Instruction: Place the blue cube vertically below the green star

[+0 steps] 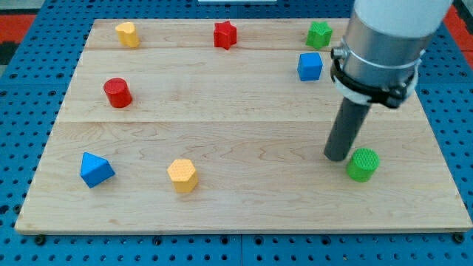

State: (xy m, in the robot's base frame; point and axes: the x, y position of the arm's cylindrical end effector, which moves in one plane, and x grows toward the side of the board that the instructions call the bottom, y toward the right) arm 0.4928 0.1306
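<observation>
The blue cube (310,66) sits near the view's top right, just below and slightly left of the green star (319,34), close to it. My tip (338,156) rests on the board well below the blue cube, toward the view's right, right beside the left edge of a green cylinder (363,164). The rod rises up and to the right into the arm's grey body, which hides part of the board's top right.
On the wooden board (236,199): a red star (225,35) and a yellow block (127,34) along the top, a red cylinder (117,92) at left, a blue triangular block (95,170) and a yellow hexagonal block (182,175) at bottom left.
</observation>
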